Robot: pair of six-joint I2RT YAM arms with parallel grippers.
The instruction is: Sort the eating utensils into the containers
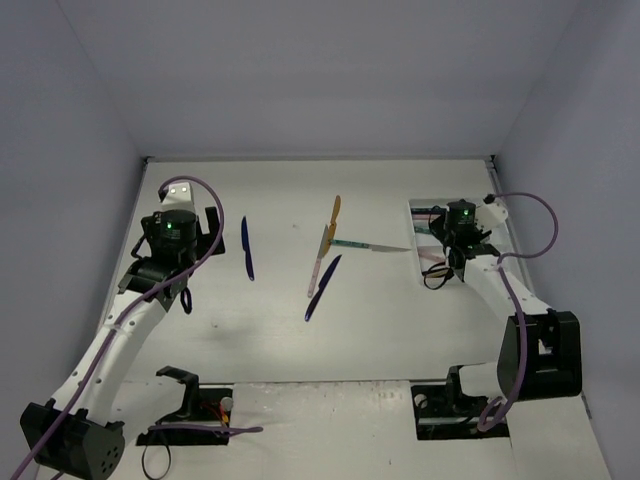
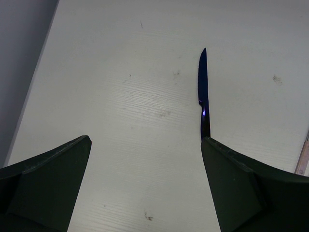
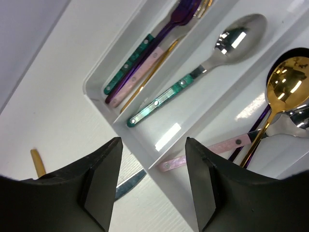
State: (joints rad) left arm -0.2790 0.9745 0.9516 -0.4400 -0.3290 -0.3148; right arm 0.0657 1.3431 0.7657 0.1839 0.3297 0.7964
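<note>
Right jaws over white tray (image 3: 207, 107), green-handled silver spoon (image 3: 195, 75) in middle compartment

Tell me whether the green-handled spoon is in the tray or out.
In. The green-handled spoon lies flat inside the middle compartment of the white tray, between its dividing walls.

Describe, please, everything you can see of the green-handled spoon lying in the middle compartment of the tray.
The spoon has a polished silver bowl and neck, seemingly metal, and a marbled teal-green handle with pale rivets. It lies flat and lengthwise, bowl facing up, in the middle compartment of the white tray, with its handle end near the compartment's end wall. It rests on the tray floor, alone in the visible part of that compartment. Nothing else touches it.
</note>
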